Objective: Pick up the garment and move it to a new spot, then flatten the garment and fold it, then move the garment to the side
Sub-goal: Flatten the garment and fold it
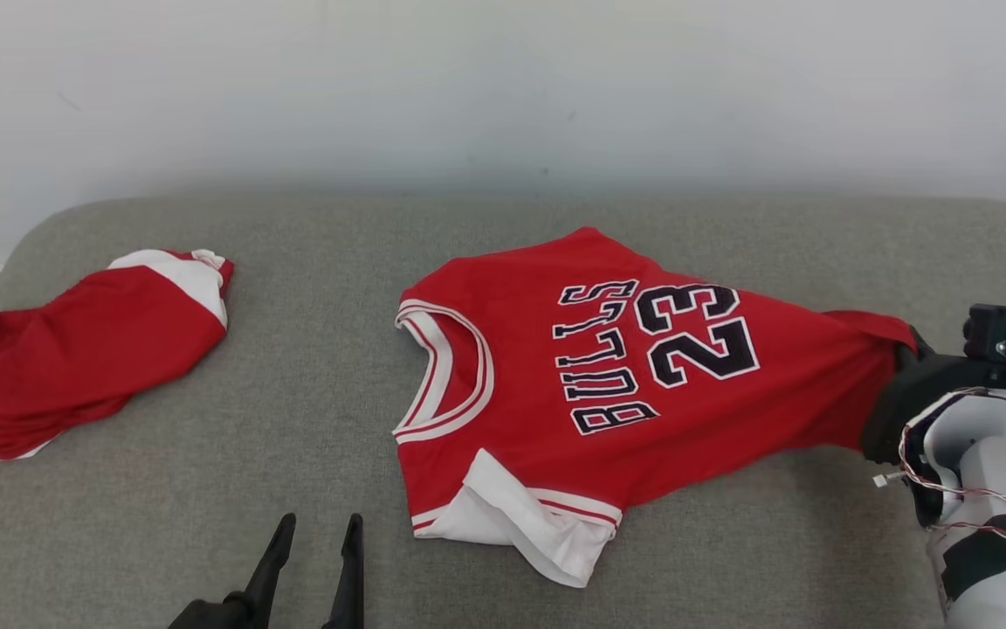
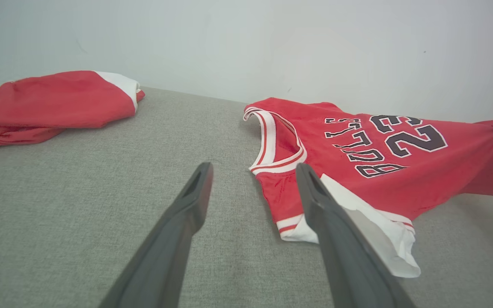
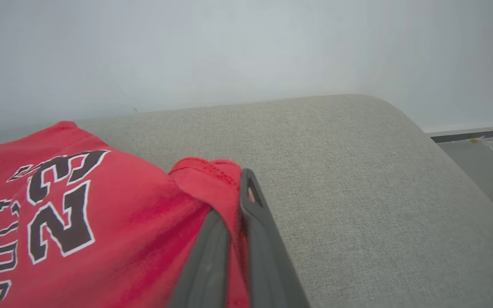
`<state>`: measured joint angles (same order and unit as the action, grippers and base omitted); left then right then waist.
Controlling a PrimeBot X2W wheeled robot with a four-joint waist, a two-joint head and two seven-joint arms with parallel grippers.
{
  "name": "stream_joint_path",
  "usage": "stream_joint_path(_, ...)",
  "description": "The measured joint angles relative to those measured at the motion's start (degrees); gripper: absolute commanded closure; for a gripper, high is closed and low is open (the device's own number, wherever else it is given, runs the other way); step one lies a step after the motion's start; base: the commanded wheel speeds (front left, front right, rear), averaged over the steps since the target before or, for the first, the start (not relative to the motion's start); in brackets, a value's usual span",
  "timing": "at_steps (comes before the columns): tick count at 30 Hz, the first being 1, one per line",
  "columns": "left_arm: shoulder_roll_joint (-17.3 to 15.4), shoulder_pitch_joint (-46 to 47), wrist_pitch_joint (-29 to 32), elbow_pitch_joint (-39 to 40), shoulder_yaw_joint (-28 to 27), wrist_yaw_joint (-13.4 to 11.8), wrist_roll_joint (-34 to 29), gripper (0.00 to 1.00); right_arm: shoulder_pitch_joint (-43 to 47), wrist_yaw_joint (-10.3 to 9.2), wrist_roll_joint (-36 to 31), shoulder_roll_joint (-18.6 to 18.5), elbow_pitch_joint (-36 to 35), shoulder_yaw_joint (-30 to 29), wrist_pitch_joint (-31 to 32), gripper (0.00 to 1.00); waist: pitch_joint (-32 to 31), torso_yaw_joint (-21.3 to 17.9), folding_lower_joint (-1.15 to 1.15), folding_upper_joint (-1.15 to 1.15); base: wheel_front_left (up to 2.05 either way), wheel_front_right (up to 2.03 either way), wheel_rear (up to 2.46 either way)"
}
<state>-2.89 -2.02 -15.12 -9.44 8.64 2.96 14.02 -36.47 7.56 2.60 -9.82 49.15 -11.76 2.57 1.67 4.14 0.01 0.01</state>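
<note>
The garment (image 1: 608, 376) is a red jersey with black "BULLS 23" lettering, spread on the grey cushion, collar toward the left, hem toward the right. My right gripper (image 1: 900, 367) is shut on the jersey's hem edge at the right; the right wrist view shows red cloth (image 3: 216, 179) pinched between the two fingers (image 3: 233, 222). My left gripper (image 1: 315, 542) stands open near the front edge, left of the jersey's white-trimmed armhole (image 2: 357, 222), touching nothing. The jersey (image 2: 379, 154) lies right of the left fingers (image 2: 195, 192).
A second red and white garment (image 1: 75, 349) lies crumpled at the cushion's far left (image 2: 49, 102). The grey cushion (image 1: 311, 288) ends in a rounded edge at the right (image 3: 443, 141), with floor beyond. A white wall stands behind.
</note>
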Motion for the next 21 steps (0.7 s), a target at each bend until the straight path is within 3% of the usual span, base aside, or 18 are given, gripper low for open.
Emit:
stream_joint_path(2,0.01,0.69,0.00,0.07,0.70,-0.10,0.00,0.00,-0.21,0.00,-1.43,-0.23,1.98,-2.15,-0.01,0.00,0.88,0.23,0.00,0.00,0.00,0.00,0.00)
stream_joint_path(6,0.01,1.91,0.00,0.03,0.96,-0.42,-0.08,0.00,-0.88,0.00,-4.16,-0.42,5.56,-6.57,-2.45,0.00,2.87,0.85,0.00,0.00,0.00,0.00,0.00)
stream_joint_path(11,0.03,1.82,0.00,-0.67,0.34,-0.49,-0.31,0.00,0.76,0.00,-6.60,-0.10,6.69,-7.16,-8.10,0.00,2.57,0.55,0.00,0.00,0.00,0.00,0.00)
stream_joint_path(15,0.03,0.46,0.00,-1.03,-0.67,-0.60,-0.30,0.00,4.83,0.00,-6.98,0.75,6.44,-5.10,-13.30,0.00,0.74,-0.04,-0.01,0.00,0.00,0.00,0.00)
stream_joint_path(21,0.01,-1.37,0.00,-1.01,-1.98,-0.46,-0.03,0.00,11.57,0.00,-4.55,3.11,-0.01,0.42,-16.93,0.00,-1.89,-2.20,-0.02,-0.01,0.00,0.00,0.00)
